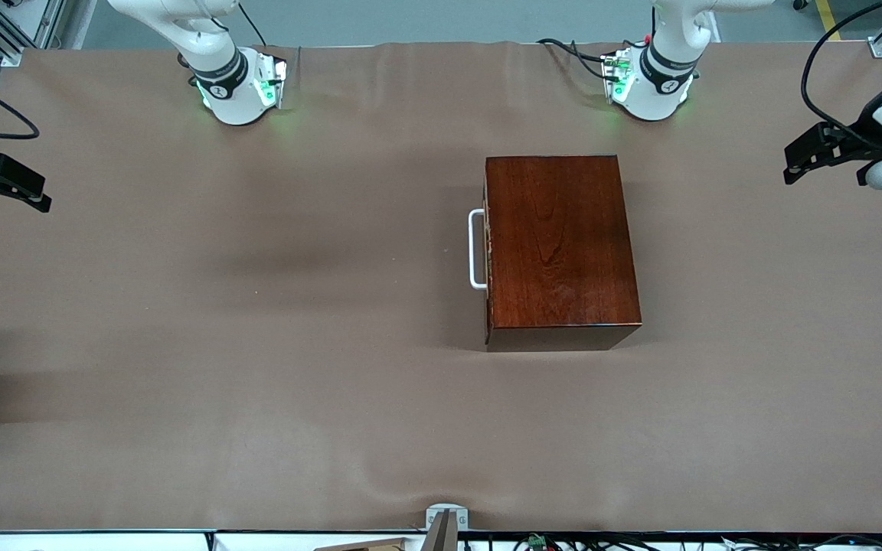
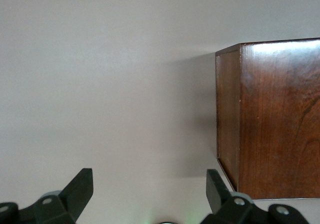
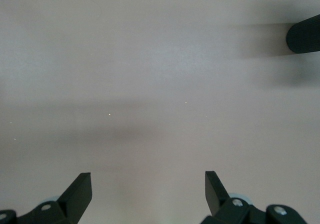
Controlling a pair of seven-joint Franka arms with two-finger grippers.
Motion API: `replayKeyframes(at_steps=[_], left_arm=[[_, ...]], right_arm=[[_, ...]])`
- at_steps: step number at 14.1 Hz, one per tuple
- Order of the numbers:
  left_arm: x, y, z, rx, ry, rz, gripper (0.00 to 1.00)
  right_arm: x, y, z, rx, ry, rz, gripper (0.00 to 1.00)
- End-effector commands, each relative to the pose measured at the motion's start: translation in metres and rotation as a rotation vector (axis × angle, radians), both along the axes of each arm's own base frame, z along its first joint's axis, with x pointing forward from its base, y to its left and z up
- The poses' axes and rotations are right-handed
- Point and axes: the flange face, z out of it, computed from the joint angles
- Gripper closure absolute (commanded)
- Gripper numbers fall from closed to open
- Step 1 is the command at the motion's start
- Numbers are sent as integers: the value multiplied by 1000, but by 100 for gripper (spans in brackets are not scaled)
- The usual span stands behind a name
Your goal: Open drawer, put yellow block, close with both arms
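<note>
A: Near the table's middle, toward the left arm's end, the wooden box (image 1: 560, 249) sits with its drawer (image 1: 488, 252) pushed in and the white handle (image 1: 476, 249) untouched.

B: Grippers?

A: The left gripper (image 2: 150, 191) and the right gripper (image 3: 148, 191) both hang spread wide, empty, over the table's ends.

B: The yellow block?

A: Not visible anywhere. Every step is left.

Lighting's even and soft from overhead. The glossy mahogany wooden box (image 1: 560, 245) throws a faint shadow toward 6 and 9 o'clock, with glare on its top in the left wrist view. Wrist views look slightly hazy.
</note>
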Motion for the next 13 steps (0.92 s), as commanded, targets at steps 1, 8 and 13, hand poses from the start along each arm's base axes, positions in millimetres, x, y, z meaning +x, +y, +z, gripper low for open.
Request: replayKeyframes(at_steps=[1,8,13], left_arm=[[8,5,9,4,12,-7,0],[5,2,-1,-1,58,-10,0],[0,0,0,-11,76,-8,0]], right_arm=[[-1,-1,3,18,-6,-11,0],[-1,-1,3,18,-6,-11,0],[0,1,2,19,-5,-8,0]])
